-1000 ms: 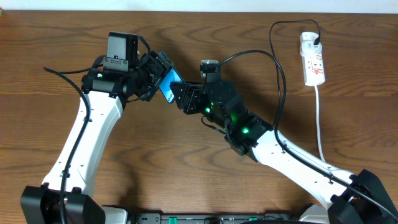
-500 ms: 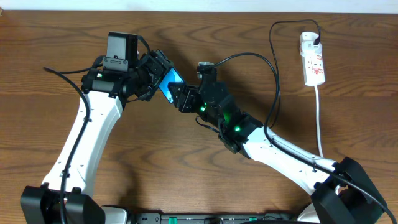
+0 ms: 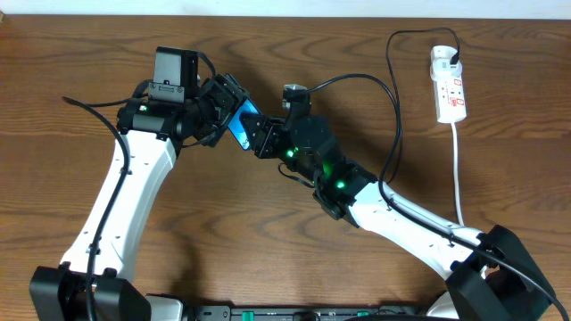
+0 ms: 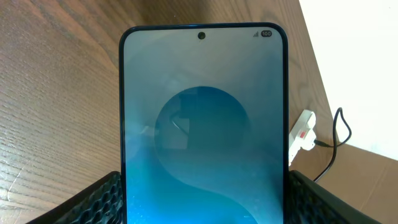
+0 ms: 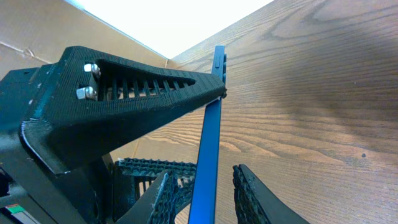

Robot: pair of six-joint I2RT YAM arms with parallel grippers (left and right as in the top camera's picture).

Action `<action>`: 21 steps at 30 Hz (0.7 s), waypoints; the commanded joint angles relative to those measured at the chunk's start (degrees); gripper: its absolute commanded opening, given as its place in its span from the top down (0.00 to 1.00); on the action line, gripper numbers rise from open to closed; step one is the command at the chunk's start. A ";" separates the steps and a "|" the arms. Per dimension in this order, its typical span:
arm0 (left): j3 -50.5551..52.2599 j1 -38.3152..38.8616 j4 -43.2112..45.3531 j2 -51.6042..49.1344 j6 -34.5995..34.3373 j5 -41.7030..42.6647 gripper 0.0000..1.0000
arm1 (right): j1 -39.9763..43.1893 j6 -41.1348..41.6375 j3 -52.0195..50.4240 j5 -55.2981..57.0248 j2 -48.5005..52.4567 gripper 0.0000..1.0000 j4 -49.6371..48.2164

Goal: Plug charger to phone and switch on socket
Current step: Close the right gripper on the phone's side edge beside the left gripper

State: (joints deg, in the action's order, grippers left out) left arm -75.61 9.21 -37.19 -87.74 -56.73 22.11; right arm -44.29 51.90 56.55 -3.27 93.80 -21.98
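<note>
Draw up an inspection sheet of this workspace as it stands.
Surface: brown wooden table, grain bare where visible.
Job's things: phone lit, held off the table; socket at the far right; charger adapter in the socket, plug end not seen.
Clutter: nothing seen.
Grippers: left pincer clamps the phone by its sides; right pincer open, fingers either side of the phone's edge.
Cables: the black charger cable loops out from the socket; white cord runs towards the near edge.
Surroundings: cardboard beyond the table edge.

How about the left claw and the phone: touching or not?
Touching. Left wrist view: the phone sits clamped in the left gripper, both its edges against the pads.
</note>
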 commanded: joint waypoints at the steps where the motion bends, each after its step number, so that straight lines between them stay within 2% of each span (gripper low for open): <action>1: -0.46 -0.20 0.22 1.29 0.90 0.13 0.59 | -0.52 -0.07 0.22 -0.33 0.28 0.69 0.09; 8: -0.46 -0.20 0.22 1.27 0.87 0.13 0.59 | -1.46 -0.09 0.22 -0.04 0.28 0.71 0.11; 15: -0.46 -0.20 0.22 1.29 0.46 0.37 0.59 | -1.46 -0.09 0.22 0.33 0.31 0.88 0.57; 21: -0.46 -0.20 0.22 1.29 0.46 0.35 0.58 | -1.55 -0.07 0.22 0.35 0.31 0.95 0.55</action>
State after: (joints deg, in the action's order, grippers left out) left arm -75.59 9.15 -37.17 -87.74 -56.77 22.13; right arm -45.23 52.16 56.55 -2.50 93.82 -20.93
